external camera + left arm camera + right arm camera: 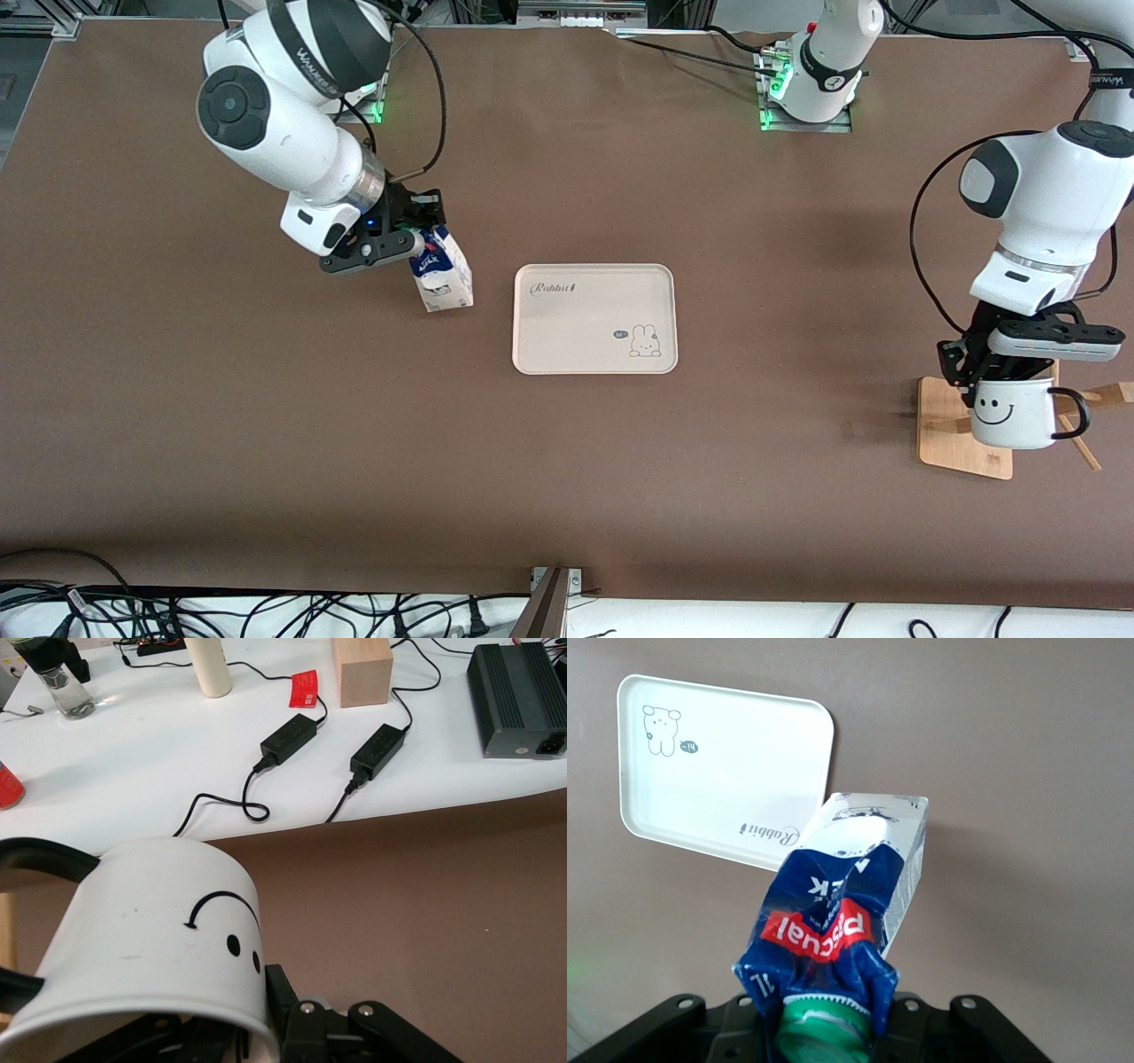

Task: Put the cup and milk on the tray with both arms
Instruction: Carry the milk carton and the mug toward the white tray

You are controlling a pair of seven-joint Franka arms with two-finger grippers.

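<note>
The milk point(443, 279), a crumpled blue and white carton with a green cap, hangs tilted in my right gripper point(416, 239), which is shut on its top. It is well above the table beside the tray, toward the right arm's end. The right wrist view shows the carton point(842, 904), my gripper point(828, 1028) and the tray point(726, 771). The cream tray point(594, 354) lies empty mid-table. My left gripper point(1010, 372) is shut on the rim of the white smiley cup point(1010, 415), over the wooden rack base. The cup point(151, 930) fills the lower left of the left wrist view.
The square wooden rack base point(948, 443) lies at the left arm's end, with wooden pegs point(1107, 394) sticking out beside the cup. Past the table's edge, a white bench holds power adapters point(288, 735), a wooden block point(361, 669) and a black box point(518, 695).
</note>
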